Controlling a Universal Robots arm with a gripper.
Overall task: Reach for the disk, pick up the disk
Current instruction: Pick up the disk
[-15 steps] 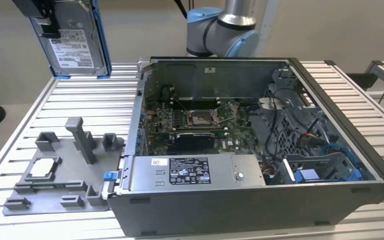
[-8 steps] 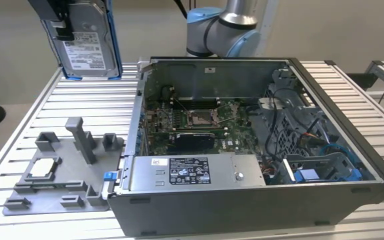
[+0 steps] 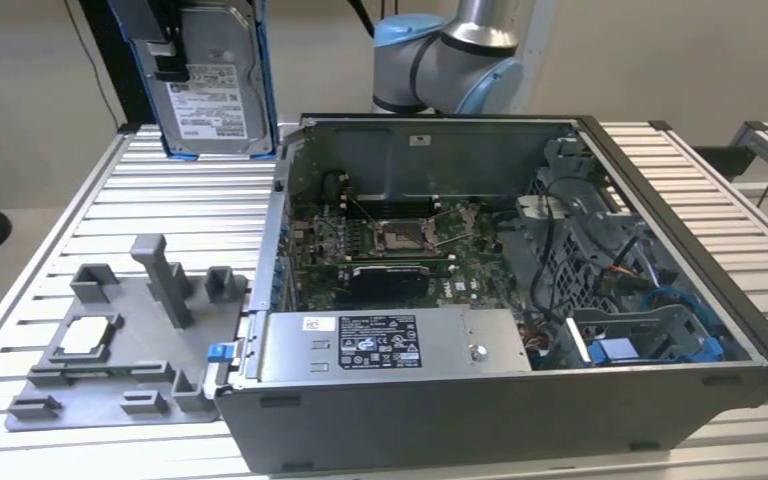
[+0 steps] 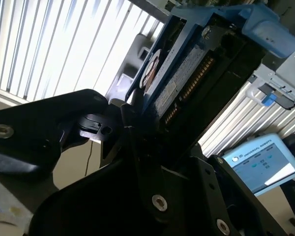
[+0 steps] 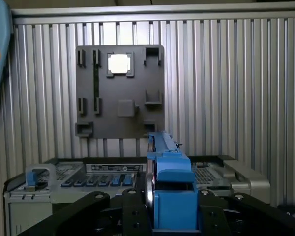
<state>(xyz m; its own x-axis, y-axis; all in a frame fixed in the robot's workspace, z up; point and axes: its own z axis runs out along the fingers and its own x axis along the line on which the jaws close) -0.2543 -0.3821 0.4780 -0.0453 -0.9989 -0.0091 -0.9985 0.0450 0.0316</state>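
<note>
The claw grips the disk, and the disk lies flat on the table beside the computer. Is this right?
Not quite. The claw grips the disk, but the disk hangs upright in the air above the table beside the computer, as the exterior view shows.

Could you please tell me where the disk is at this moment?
The disk is clamped upright in the gripper, in the air at the exterior view's upper left, above the slatted table and just left of the open computer case.
</note>
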